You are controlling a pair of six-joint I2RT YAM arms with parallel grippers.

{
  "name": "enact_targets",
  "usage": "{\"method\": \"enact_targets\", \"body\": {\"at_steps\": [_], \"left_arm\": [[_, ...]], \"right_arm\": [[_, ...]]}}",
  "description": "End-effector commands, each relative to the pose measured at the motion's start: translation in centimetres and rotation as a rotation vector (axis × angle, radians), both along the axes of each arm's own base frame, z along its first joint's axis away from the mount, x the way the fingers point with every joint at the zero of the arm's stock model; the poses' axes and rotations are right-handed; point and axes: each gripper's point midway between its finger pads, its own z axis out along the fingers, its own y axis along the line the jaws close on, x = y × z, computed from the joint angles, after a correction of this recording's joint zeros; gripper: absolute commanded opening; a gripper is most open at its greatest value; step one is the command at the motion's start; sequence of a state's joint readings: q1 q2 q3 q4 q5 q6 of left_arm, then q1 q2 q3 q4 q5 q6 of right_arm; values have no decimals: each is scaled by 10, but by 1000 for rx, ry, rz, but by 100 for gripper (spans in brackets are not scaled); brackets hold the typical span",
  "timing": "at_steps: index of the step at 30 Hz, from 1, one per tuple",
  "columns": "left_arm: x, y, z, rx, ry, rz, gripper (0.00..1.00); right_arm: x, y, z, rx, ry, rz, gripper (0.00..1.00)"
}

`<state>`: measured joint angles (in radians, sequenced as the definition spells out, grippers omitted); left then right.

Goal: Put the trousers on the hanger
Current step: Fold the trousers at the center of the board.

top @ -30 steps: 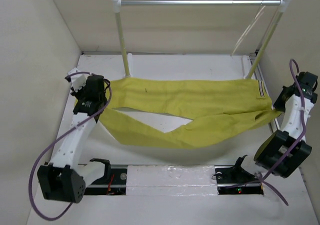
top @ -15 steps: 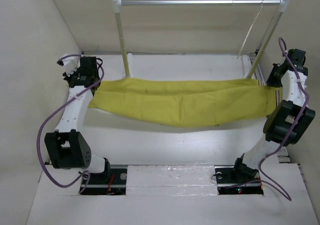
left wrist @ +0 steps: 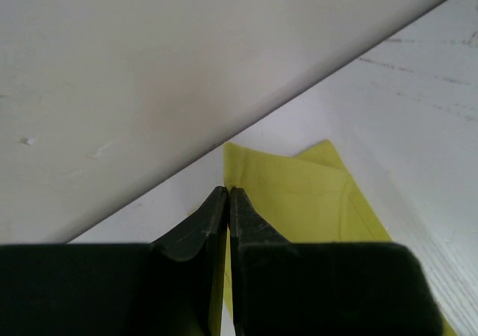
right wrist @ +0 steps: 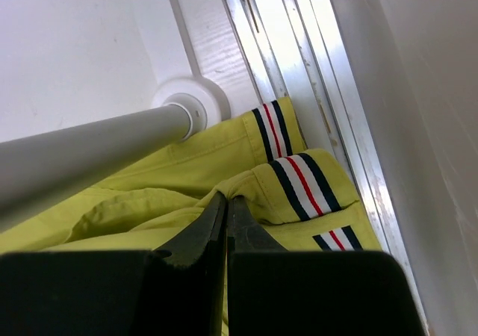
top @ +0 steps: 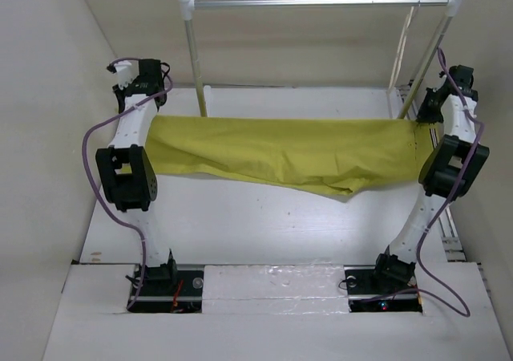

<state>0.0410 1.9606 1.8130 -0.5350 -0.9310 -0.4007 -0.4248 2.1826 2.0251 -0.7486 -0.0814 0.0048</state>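
trousers [top: 288, 148]: off the table [top: 264, 217], strung left to right between my two arms, middle sagging, lower edge hanging loose right of centre.
left gripper [left wrist: 228, 196]: jaws pinched right down, yellow cloth showing between the fingers; I read it as holding the leg end.
right gripper [right wrist: 226, 201]: jaws closed tight at the waistband, just beside the striped tab [right wrist: 299, 179].
handling: soft, light, no stiffness. It droops wherever unsupported, and I'd expect slack to bunch if I bring the arms together. Thin pinch, so a hard tug might slip it.
hold points: the two ends as now look right to me; the waistband hem is the thickest cloth, so the safest bite.
room: side walls [top: 48, 120] close to both wrists, little sideways margin. Metal track [right wrist: 284, 52] and post foot [right wrist: 190, 108] sit right by the right fingers.
far side: rail [top: 321, 3] on two posts [top: 195, 64] behind the cloth.
hanger [top: 403, 46]: hangs near the right post, apart from the trousers, close to my right arm; snag risk there.
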Motion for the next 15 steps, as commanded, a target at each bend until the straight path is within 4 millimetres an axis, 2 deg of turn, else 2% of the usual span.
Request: {"method": "enact_targets", "body": {"at_steps": [1,2,3,4,5,7,8,9,10,12,13,14,15], "left_arm": [[-4,12,27,30,-18,20,0],[-9,11,19,22,14,28,0],[-8,0,21,16,-8,23,0],[-12,-4,18,23,5,21,0],[-20,-7,38,37,-38,29,0],[-29,-8,50,24,-77,30,0],[-39,-10,75,14,-147,21,0],[-45,-10,85,10,-174,16,0],[-59,-11,107,11,-230,14,0],[-74,-12,126,-1,-296,24,0],[-86,-14,144,-17,-356,15,0],[-93,-15,154,-22,-392,15,0],[-101,-14,163,-21,-421,18,0]], "right_arm": [[29,-12,32,-47,-124,13,0],[30,-11,32,-40,-124,21,0],[26,-10,31,-35,-109,17,0],[17,-8,33,-39,-92,10,0],[14,-5,39,-38,-109,17,0],[9,-7,60,-50,-200,25,0],[-9,5,69,-47,-222,36,0],[-15,12,75,-26,-250,19,0],[-32,24,83,-18,-280,34,0],[-48,36,90,-13,-304,48,0],[-54,41,96,-15,-324,57,0],[-71,46,104,-20,-346,56,0],[-76,49,111,-27,-366,61,0]]}}
